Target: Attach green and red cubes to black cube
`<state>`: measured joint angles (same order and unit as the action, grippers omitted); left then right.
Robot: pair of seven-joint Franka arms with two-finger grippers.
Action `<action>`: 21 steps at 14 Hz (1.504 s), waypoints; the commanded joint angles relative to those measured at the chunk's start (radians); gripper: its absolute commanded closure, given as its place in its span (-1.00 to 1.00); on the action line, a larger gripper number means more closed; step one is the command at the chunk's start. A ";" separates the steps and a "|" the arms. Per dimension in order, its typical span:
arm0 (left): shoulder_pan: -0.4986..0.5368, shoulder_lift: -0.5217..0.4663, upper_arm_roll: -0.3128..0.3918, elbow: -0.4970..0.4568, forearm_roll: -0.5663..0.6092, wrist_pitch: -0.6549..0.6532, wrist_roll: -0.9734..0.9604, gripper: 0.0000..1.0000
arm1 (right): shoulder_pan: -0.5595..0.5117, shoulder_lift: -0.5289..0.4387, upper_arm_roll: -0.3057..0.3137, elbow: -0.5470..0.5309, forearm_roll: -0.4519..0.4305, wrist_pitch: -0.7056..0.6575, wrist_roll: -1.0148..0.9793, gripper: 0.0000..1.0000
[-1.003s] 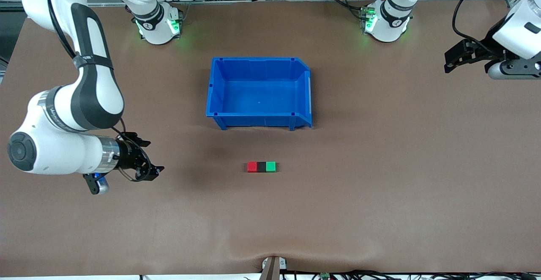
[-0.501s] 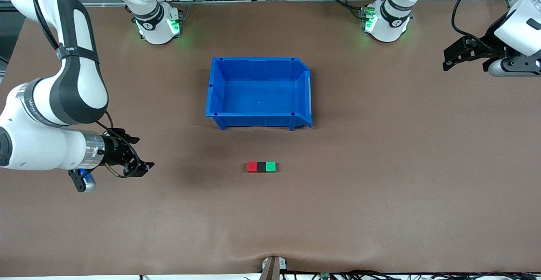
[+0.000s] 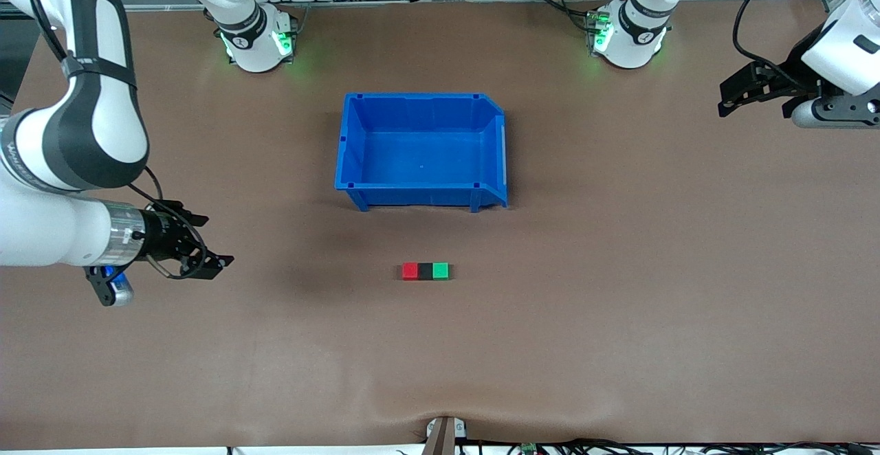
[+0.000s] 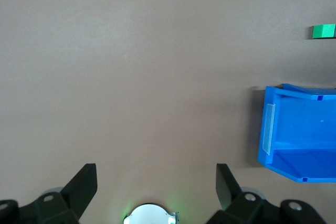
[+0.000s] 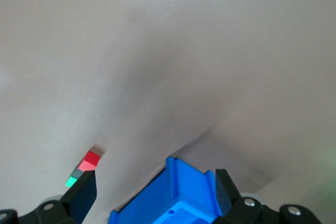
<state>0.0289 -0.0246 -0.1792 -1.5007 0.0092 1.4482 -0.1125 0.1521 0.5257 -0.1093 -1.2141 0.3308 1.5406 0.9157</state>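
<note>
On table [image 3: 619, 304], red cube [image 3: 410, 271], black cube [image 3: 425, 271], green cube [image 3: 441, 271] touch.

light: even, bright overhead | shadows: soft, faint under blue bin [image 3: 421, 149] | right wrist view: blurred

cubes: red cube [image 3: 410, 271] | black cube [image 3: 425, 271] between, touching | green cube [image 3: 441, 271] | row nearer camera than bin [image 3: 421, 194]

blue bin [image 3: 421, 101]: glossy plastic | table [image 3: 619, 304]: matt brown, smooth
</note>
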 commanded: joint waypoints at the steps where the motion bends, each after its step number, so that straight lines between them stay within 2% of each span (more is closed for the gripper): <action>1: 0.006 -0.003 -0.006 -0.003 0.018 0.012 0.001 -1.00 | -0.029 -0.029 0.017 -0.013 -0.016 -0.014 -0.035 -1.00; 3: 0.000 0.000 -0.008 -0.003 0.066 0.020 -0.001 -1.00 | -0.029 -0.038 0.017 -0.013 -0.042 -0.014 -0.037 -1.00; 6: 0.008 -0.001 -0.009 -0.001 0.057 0.021 0.001 -1.00 | -0.028 -0.044 0.019 -0.013 -0.079 -0.014 -0.041 -1.00; 11: 0.009 -0.003 -0.006 -0.010 0.055 0.018 0.004 -1.00 | -0.032 -0.070 0.022 -0.013 -0.078 -0.013 -0.064 -1.00; 21: 0.014 -0.012 -0.002 -0.042 0.060 0.015 0.001 -1.00 | -0.095 -0.124 0.025 -0.024 -0.082 -0.014 -0.251 -1.00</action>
<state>0.0319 -0.0213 -0.1769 -1.5217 0.0541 1.4622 -0.1125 0.0844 0.4395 -0.1064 -1.2140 0.2695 1.5342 0.7058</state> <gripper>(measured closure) 0.000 0.000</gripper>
